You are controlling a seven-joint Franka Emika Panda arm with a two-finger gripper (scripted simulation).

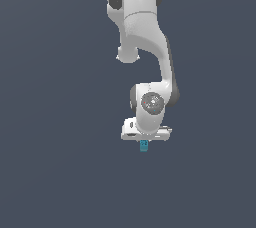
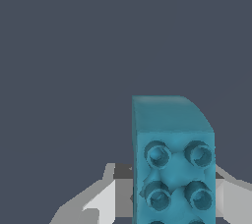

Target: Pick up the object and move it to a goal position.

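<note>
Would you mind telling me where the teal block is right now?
In the exterior view the teal block sits just below the white gripper, near the picture's centre; the wrist view shows it between the fingers.

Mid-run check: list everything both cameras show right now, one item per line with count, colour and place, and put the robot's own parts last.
block: one, teal-blue, directly under the white hand in the exterior view; in the wrist view it fills the lower part of the picture, with round studs on the face toward the camera.
background: plain dark grey-blue in both views; no table edge or goal marker shows.
arm: one, white with dark grey joints, coming down from the top of the exterior view.
gripper: one, white; light grey fingers sit on either side of the block in the wrist view, apparently closed on it.
</note>
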